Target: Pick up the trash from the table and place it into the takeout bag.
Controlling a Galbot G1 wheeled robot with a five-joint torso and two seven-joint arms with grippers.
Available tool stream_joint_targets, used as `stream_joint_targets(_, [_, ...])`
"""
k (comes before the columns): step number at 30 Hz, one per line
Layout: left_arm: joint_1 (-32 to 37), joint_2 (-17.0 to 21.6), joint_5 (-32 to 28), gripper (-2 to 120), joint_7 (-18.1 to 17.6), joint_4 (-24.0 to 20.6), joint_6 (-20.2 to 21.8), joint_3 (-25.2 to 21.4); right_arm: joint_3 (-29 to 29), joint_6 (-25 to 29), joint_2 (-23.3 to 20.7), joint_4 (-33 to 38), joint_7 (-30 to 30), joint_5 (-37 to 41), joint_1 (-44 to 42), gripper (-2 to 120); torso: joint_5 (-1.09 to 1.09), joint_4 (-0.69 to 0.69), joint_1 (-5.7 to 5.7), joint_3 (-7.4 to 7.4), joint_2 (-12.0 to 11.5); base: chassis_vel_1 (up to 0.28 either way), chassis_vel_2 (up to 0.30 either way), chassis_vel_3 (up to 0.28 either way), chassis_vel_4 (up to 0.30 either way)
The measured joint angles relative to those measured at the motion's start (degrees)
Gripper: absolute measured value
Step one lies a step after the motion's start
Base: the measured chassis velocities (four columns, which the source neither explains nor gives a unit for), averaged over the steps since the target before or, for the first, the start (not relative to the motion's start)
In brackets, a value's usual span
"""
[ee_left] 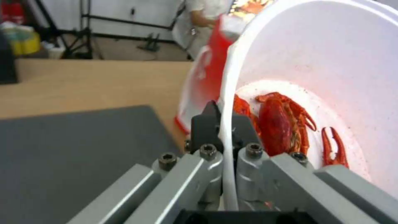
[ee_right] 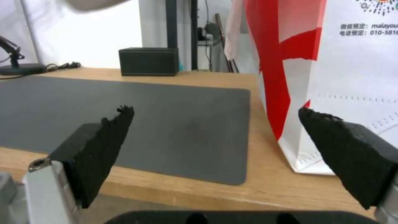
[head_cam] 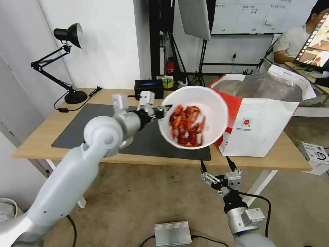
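Light wood runs across the middle of the head view as the surface (head_cam: pixel 44 135), with a dark grey mat (head_cam: pixel 89 127) on it, a lamp (head_cam: pixel 66 61) at upper left and a black box (head_cam: pixel 148 88) at the back edge.

Current position of the load: the bowl (head_cam: pixel 205 103) sits at frame centre, lifted clear of the mat and tilted so its mouth faces the camera, with the shells (head_cam: pixel 186 125) heaped at its low side. It hangs just beside the bag (head_cam: pixel 260 130), which stands open at the right end of the surface, foil lining visible.

Left end effector (ee_left: pixel 226 124): clamped on the bowl rim, one finger outside the wall, one inside next to the shells.

Right end effector (head_cam: pixel 218 165): low in the frame, in front of the surface edge, pads apart, holding nothing.

Handling notes, as I judge them:
- The bowl looks thin-walled and light; the rim may flex under a hard pinch.
- The load is loose and off-centre. I would expect shells to slide toward the low side at any further tilt.
- A one-point rim grip gives poor control of twist; the wall looks smooth and possibly greasy.
- Best hold is the rim, as taken, with the wall seated deep between the fingers.
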Motion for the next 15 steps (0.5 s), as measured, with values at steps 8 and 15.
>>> stream_joint_targets(8, [-5.5,-3.1,-1.1,0,0.0,2.1,0.2,3.8,0.0,0.0,0.0,0.0,0.0,0.0,0.0,99,0.00,0.00,0.00,0.00,0.0,0.000,0.000,0.000,0.000])
stream_joint_targets(15, [-10.0,-6.7,-1.8,0,-0.4,5.1,0.2,6.4,0.0,0.0,0.0,0.0,0.0,0.0,0.0,99,-0.01,0.01,0.00,0.00,0.0,0.000,0.000,0.000,0.000])
